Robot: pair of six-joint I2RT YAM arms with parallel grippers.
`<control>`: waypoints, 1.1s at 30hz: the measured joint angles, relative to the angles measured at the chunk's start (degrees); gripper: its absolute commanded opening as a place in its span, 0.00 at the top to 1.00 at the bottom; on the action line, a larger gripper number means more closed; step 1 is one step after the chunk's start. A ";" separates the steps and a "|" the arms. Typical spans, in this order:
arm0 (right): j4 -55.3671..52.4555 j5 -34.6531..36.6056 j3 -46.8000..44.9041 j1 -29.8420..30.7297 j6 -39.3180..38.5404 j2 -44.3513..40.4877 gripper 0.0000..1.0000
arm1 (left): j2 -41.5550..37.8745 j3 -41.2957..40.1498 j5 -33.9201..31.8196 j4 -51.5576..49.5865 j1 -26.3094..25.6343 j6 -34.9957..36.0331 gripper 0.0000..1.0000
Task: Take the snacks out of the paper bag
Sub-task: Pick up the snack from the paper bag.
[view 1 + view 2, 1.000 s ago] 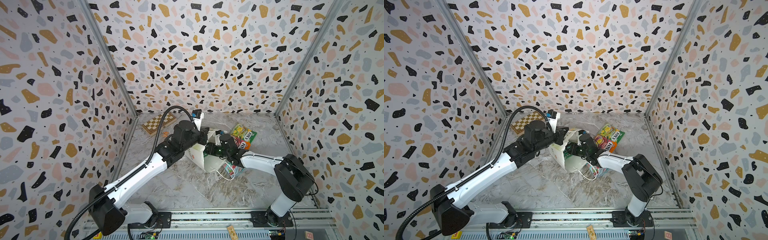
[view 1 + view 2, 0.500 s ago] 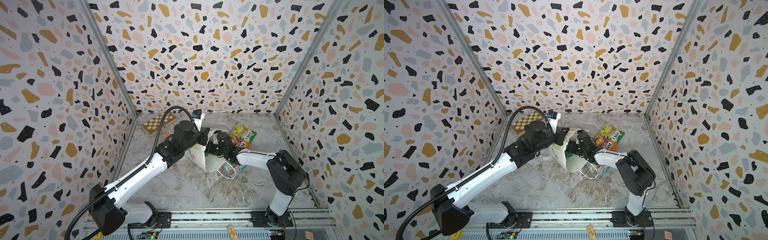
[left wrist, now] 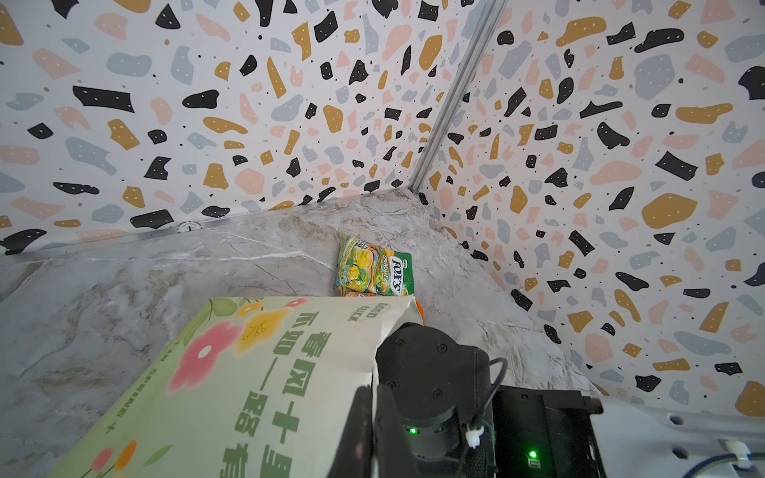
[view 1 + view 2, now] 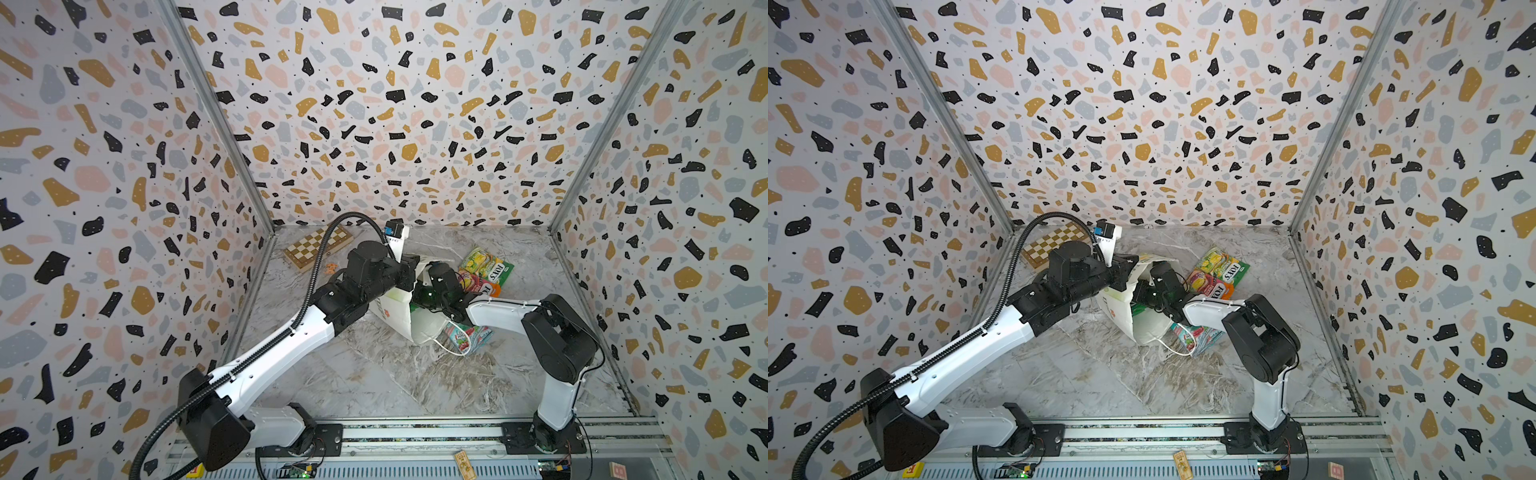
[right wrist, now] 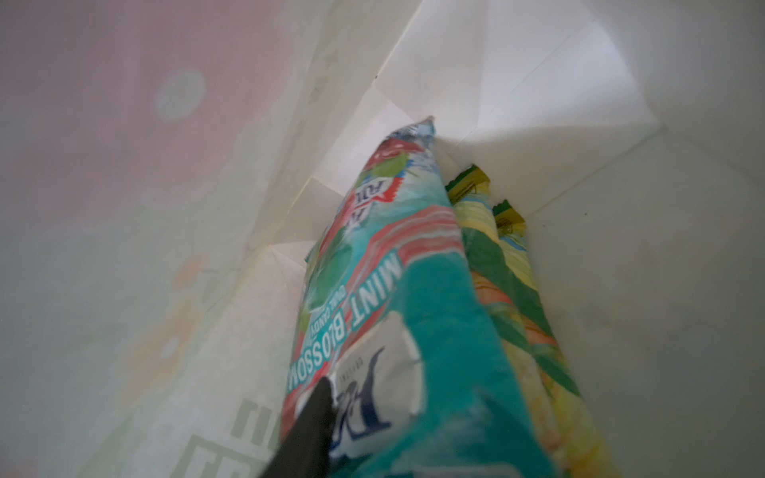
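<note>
Right elbow now nearer; right claw [image 4: 419,301] deeper inside paper bag [image 4: 395,316] — one finger [image 5: 308,422] against teal mint packet [image 5: 414,269], whether clamped, cannot tell. Left claw [image 3: 371,418] pinches bag rim. Green-yellow packet [image 4: 486,266] on desk [image 4: 374,374] beside.

- Walls [image 4: 374,104]: white, strewn with black, mustard, pink and grey-blue flecks and tiny black dots.
- Floor [image 4: 374,374]: grey marble with white veins and brownish patches.
- Bag [image 4: 399,320]: white with a small orange-red flower. In the left wrist view its side [image 3: 248,372] is pale green with pink, yellow and orange flowers and dark green characters.
- Green packet [image 4: 484,264]: green with yellow fruit.
- Red packet [image 4: 473,286]: red and orange.
- Teal packet [image 4: 469,338]: teal with red.
- Mint packet [image 5: 414,289]: teal with coral stripes, white lettering and green leaves.
- Yellow packets [image 5: 513,265]: yellow with green leaves.
- Chessboard [image 4: 318,247]: tan and cream checks.
- Scrap [image 4: 331,268]: orange.
- Arms [image 4: 282,353]: white with black joints.
</note>
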 measured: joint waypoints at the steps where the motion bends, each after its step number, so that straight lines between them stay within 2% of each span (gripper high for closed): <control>1: 0.04 0.00 0.00 0.00 -0.15 0.04 0.85 | 0.00 0.00 -0.02 0.02 0.00 0.02 1.00; 4: 0.24 -0.07 0.00 0.00 -0.63 0.11 1.00 | 0.00 0.00 -0.04 0.00 0.00 0.13 1.00; 14: -0.26 0.02 -1.57 0.00 -4.42 -2.40 1.00 | 0.00 -0.02 -2.71 -0.02 0.00 0.17 1.00; 23: -2.62 -2.36 -3.67 -0.04 -11.08 -9.70 1.00 | 0.00 -0.68 -7.52 0.02 0.00 -0.24 1.00; 33: -7.43 -6.01 -6.38 -0.07 -18.60 -19.10 1.00 | 0.00 -0.92 -9.66 0.24 0.00 -0.92 1.00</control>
